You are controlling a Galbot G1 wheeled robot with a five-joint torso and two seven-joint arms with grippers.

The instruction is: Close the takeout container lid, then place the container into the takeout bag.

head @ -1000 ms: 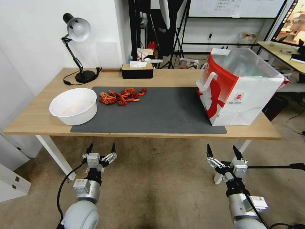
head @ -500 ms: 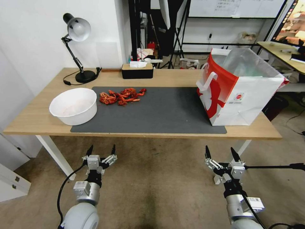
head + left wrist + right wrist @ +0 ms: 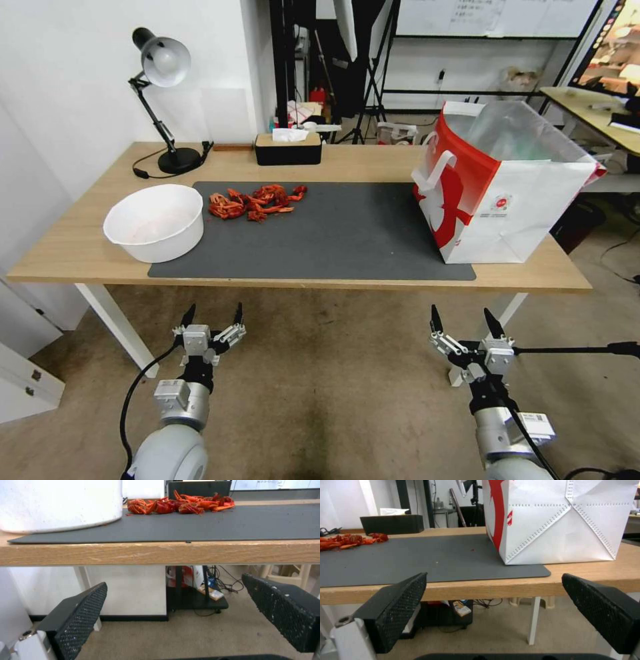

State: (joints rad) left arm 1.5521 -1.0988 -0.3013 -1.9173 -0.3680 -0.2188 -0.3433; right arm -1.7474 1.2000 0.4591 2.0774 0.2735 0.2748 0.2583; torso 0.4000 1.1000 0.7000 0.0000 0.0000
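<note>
Red-and-white, the takeout bag (image 3: 503,193) stands upright at the table's (image 3: 87,247) three o'clock end, its clear liner gaping; I judge the container is already inside, though nothing of it can be made out. Since a second ago the right gripper (image 3: 467,320) has sunk slightly, resting beside the left gripper (image 3: 212,313) below the table's six o'clock edge, both spread wide and empty. At nine o'clock the white bowl (image 3: 155,223) looks empty, red scraps (image 3: 257,201) beside it.

On the bench (image 3: 80,260), the grey mat's (image 3: 347,233) middle lies bare. The white bowl (image 3: 155,222) blocks nine o'clock, the red scraps (image 3: 257,201) eleven o'clock, and the takeout bag (image 3: 501,187) three o'clock, its mouth open upward.
</note>
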